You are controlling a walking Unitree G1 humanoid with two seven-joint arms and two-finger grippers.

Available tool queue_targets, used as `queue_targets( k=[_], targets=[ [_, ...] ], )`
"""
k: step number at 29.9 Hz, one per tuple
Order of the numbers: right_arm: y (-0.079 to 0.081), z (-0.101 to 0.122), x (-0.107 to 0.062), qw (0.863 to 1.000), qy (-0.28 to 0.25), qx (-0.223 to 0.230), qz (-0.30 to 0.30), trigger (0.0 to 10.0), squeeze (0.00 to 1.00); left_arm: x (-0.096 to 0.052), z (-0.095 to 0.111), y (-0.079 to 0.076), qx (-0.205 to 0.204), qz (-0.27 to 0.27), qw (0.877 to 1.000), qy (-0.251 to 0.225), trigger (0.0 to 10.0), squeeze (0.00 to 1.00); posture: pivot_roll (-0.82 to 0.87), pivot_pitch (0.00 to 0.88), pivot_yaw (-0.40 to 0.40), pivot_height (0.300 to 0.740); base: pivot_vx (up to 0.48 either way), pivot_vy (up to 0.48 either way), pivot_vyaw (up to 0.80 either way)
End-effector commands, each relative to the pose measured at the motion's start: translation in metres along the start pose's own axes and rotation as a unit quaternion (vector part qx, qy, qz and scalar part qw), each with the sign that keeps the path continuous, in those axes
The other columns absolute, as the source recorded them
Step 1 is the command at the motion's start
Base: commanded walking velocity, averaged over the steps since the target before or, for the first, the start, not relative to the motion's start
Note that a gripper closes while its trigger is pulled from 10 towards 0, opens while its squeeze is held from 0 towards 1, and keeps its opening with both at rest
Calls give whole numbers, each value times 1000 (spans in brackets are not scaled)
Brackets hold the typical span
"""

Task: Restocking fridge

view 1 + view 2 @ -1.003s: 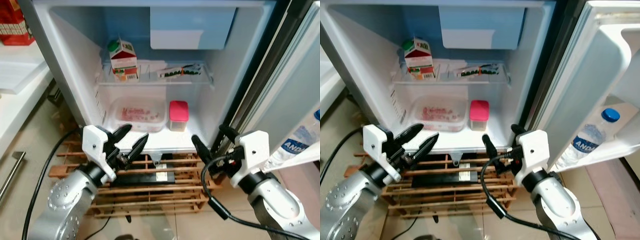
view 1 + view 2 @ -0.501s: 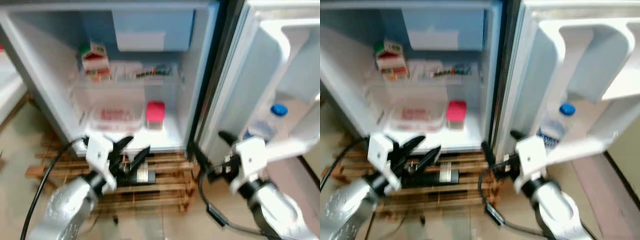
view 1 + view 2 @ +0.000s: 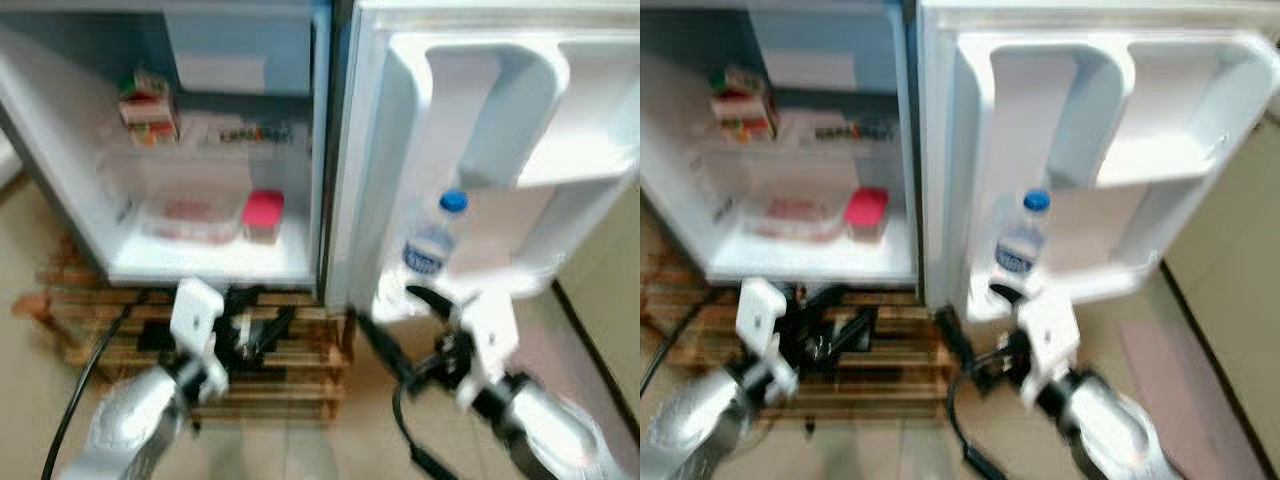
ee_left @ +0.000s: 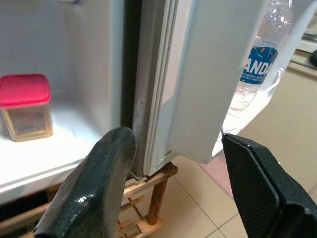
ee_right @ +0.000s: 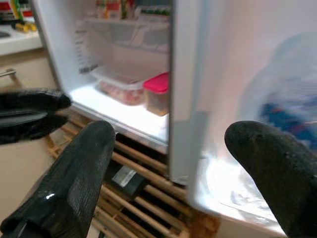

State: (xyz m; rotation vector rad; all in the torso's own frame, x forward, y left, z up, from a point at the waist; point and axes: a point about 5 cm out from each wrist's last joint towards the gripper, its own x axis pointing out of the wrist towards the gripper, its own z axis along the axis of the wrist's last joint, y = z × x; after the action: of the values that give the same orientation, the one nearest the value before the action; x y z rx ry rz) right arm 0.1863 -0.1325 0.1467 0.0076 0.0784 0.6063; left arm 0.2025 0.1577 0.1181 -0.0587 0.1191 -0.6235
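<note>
The small fridge (image 3: 60,220) stands open on a wooden pallet (image 3: 300,368). Inside are a milk carton (image 3: 147,100) on the upper shelf, and below it a clear box of food (image 3: 190,213) beside a pink-lidded tub (image 3: 262,215). A water bottle (image 3: 432,245) with a blue cap stands in the lower shelf of the open door (image 3: 480,150). My left gripper (image 3: 262,318) is open and empty, low in front of the fridge floor. Below the door's lower edge, my right gripper (image 3: 398,322) is also open and empty. The views are blurred.
A black box with a cable (image 3: 160,335) lies on the pallet under the fridge. Beige tiled floor (image 3: 300,440) spreads in front. A darker floor strip (image 3: 600,340) runs at the right, past the door.
The whole picture has shifted left, so the camera has turned right and the open door with the bottle has come fully into view. Both grippers stay open and empty.
</note>
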Motion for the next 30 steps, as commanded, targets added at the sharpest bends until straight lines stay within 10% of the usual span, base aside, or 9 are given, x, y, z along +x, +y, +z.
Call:
queue_targets(
  k=[1,30],
  targets=[
    [-7,1,-2,1000,-1,2,-16,10000,0,3,2,-1,7,-11,1000,-8,10000,0,80,3,29,740,0,-480,0],
    [-19,9,8,996,-38,-8,-76,10000,0,23,34,2,46,25,997,-50,10000,0,80,5,37,740,0,-480,650]
  ],
)
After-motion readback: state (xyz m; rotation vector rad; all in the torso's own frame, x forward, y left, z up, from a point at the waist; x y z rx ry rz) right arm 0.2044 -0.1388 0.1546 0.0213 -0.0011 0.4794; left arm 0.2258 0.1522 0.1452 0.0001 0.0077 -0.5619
